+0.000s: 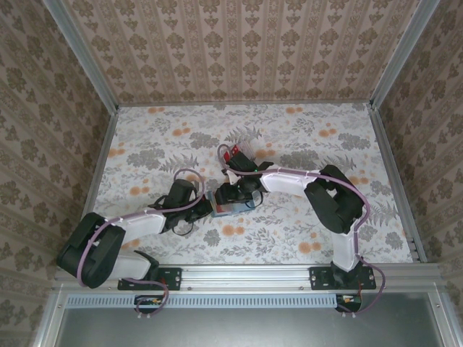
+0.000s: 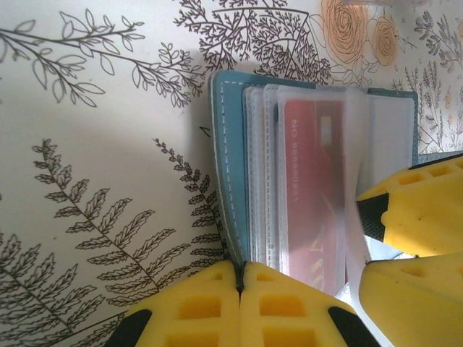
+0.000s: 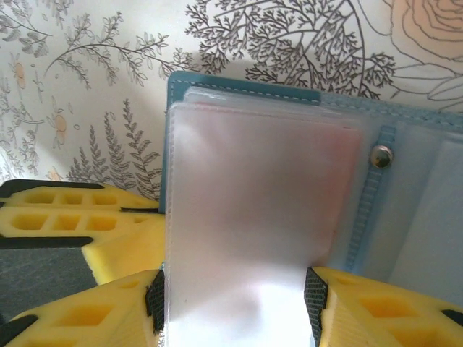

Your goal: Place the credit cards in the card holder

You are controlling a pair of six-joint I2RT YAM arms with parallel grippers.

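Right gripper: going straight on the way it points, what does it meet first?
Likely the clear sleeve of the card holder, sitting between the fingers of the right gripper; depth unclear.

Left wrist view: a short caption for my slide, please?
Left pincer shut on open card holder; red card inside a clear sleeve.

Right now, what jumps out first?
The teal wallet lies open mid-table, with a red card already in one of its clear sleeves. Both grippers crowd it. The left gripper is shut on the cover's edge, and the right gripper has its fingers apart either side of a sleeve.
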